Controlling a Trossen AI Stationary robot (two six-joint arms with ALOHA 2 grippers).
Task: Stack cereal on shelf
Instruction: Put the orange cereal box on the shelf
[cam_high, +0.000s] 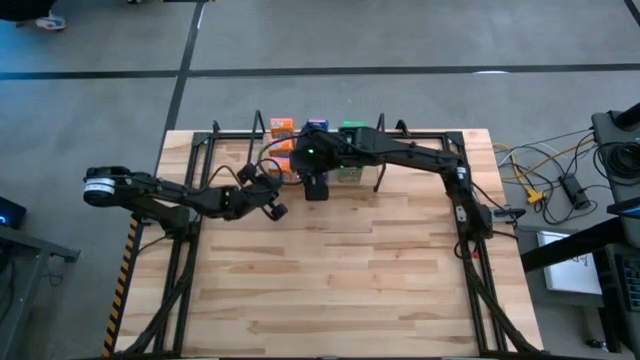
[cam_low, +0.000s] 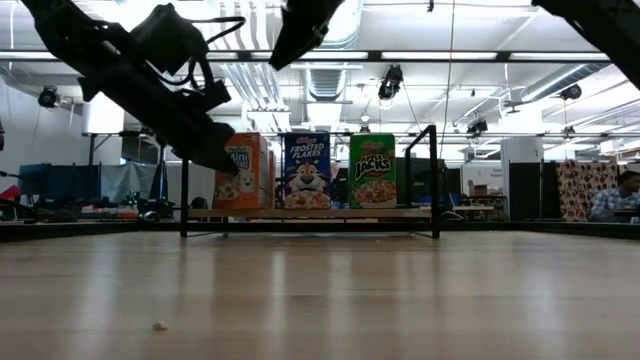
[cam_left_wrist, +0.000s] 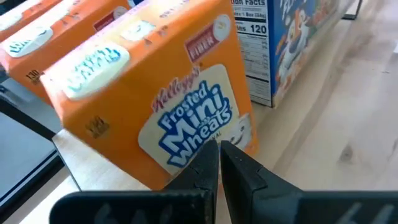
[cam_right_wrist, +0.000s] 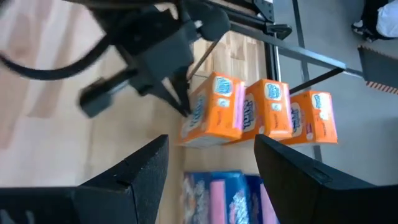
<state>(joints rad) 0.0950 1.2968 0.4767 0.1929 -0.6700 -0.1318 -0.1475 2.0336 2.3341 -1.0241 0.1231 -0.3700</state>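
Two dark jointed arms; left arm white-capped at base, looped black cables; green light on right arm

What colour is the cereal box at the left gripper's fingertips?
Orange, a Frosted Mini-Wheats box; clearest in the left wrist view.

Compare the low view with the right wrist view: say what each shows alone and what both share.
Low view only: the green Apple Jacks box and the shelf's upright end. Right wrist view only: three orange boxes in a row, and the right end effector's part-open fingers in the foreground. Both: the shut left end effector against the front orange Mini-Wheats box, and blue Frosted Flakes.
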